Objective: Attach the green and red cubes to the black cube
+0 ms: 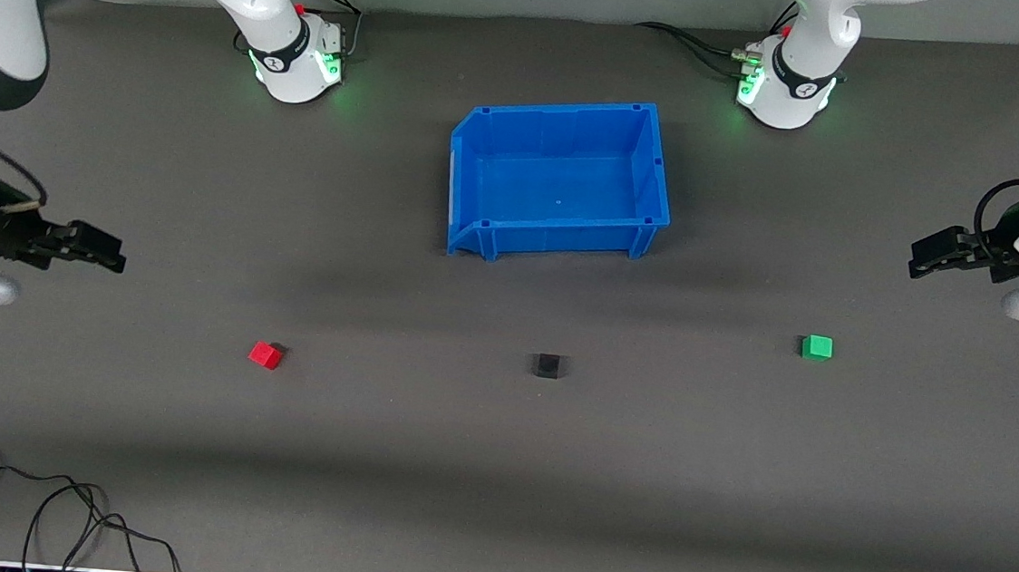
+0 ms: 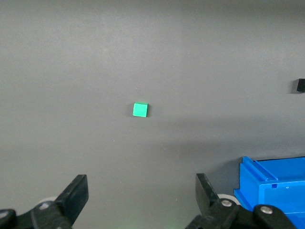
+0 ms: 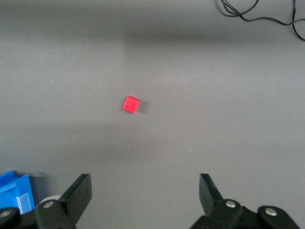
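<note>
The black cube (image 1: 547,365) sits on the grey table, nearer to the front camera than the blue bin (image 1: 482,175). The red cube (image 1: 265,355) lies toward the right arm's end, the green cube (image 1: 816,347) toward the left arm's end. All three stand apart. My left gripper (image 1: 916,263) hangs open and empty above the table at the left arm's end; its wrist view shows the green cube (image 2: 140,110) and the black cube (image 2: 300,85). My right gripper (image 1: 116,257) hangs open and empty at the right arm's end; its wrist view shows the red cube (image 3: 131,104).
The open blue bin stands mid-table between the two arm bases; it also shows in the left wrist view (image 2: 276,188) and the right wrist view (image 3: 14,195). A loose black cable (image 1: 46,513) lies at the table's front corner on the right arm's end.
</note>
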`<state>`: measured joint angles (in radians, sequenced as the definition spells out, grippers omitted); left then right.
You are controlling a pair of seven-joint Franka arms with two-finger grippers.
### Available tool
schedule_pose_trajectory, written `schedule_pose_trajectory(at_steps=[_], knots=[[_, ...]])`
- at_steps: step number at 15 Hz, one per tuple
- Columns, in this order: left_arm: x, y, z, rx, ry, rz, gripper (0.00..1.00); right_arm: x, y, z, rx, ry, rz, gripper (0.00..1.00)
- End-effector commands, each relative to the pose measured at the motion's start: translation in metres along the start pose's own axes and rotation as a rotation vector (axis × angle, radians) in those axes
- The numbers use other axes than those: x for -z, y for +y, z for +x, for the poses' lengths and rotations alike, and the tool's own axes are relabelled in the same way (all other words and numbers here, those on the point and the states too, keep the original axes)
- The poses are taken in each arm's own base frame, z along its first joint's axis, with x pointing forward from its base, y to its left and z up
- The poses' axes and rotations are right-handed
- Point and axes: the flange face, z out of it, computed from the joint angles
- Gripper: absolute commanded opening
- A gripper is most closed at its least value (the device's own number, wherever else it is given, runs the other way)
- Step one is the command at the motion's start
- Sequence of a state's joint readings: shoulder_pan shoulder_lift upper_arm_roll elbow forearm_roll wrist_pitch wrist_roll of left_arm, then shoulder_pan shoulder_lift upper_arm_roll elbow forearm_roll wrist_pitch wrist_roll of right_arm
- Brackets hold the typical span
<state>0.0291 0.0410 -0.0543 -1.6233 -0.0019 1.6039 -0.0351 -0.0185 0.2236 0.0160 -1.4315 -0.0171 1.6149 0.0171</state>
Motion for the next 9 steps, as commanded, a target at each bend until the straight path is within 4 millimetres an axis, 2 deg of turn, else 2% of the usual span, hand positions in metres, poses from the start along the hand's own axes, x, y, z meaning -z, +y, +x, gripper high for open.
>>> schedule_pose_trajectory(at_steps=[1,3,7,9], knots=[[0.006,0.000,0.000,-0.018,0.003,0.015,1.00,-0.010,0.015,0.012,-0.089,-0.030,-0.010,1.00],[0.008,0.000,0.001,-0.015,0.009,0.015,1.00,-0.027,0.016,0.016,-0.263,-0.060,-0.012,1.00],[0.013,-0.005,0.005,0.028,0.007,0.012,1.00,-0.060,-0.008,0.020,-0.502,-0.137,0.032,1.00],[0.018,-0.012,0.004,0.141,-0.002,0.001,1.00,-0.089,-0.002,0.017,-0.674,-0.216,0.069,1.00]])
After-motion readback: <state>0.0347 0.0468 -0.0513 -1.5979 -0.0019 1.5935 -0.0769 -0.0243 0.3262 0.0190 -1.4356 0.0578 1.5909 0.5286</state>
